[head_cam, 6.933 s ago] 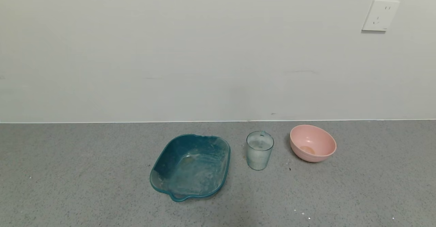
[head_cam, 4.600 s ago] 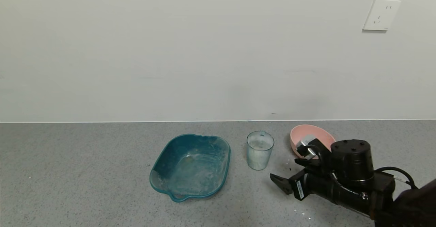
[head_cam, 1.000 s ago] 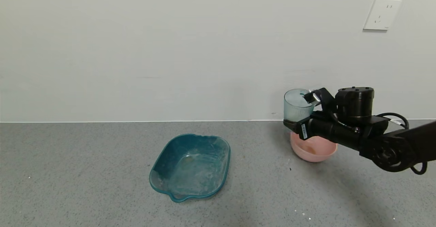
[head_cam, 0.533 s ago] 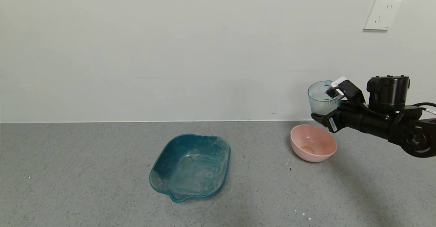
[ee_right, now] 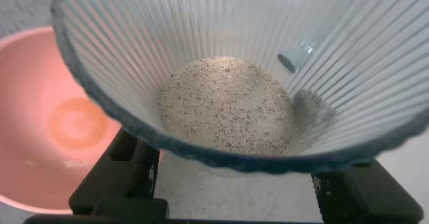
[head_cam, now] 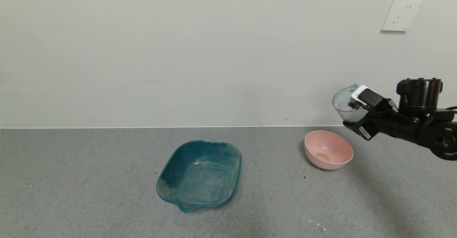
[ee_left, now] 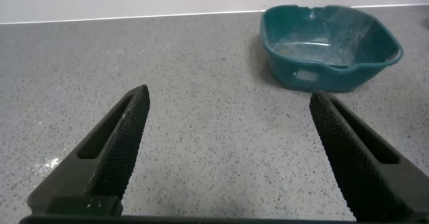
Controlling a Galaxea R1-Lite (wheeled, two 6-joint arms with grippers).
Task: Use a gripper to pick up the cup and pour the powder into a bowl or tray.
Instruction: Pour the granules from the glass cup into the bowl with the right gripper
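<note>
Bare counter [head_cam: 278, 181] lies between teal tray [head_cam: 200, 173] and bowl [head_cam: 328, 154].

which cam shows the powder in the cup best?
Right wrist view: it looks straight into the cup, with the powder heaped at its bottom. Head view shows only the tilted cup in the right gripper, no powder. Left wrist view shows neither.

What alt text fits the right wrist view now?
Ribbed translucent blue-grey cup, held in the right pincer, with speckled pale powder lying in its bottom. The round pink plastic bowl sits below, off to one side.
</note>
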